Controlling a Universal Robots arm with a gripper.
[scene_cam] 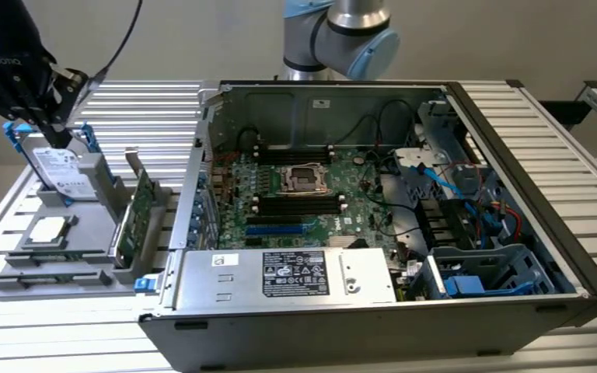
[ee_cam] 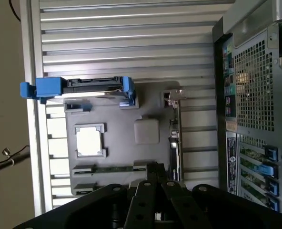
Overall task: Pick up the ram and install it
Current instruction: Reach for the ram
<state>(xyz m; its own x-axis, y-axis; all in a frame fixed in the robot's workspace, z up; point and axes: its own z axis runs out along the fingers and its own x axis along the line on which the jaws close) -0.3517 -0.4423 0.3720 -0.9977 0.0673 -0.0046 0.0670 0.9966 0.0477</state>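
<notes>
Black matte gripper [scene_cam: 55,128] hangs above the flat grey plastic holder tray [ee_cam: 150,102], touching nothing; it's clenched shut. The ram [ee_cam: 113,168], a long thin dark-green board stick, sits edge-up in a narrow slot at the tray end opposite the silver boxy hard drive with blue rails [ee_cam: 91,86]. A square silvery chip [ee_cam: 89,141] lies in a tray pocket between them.
</notes>
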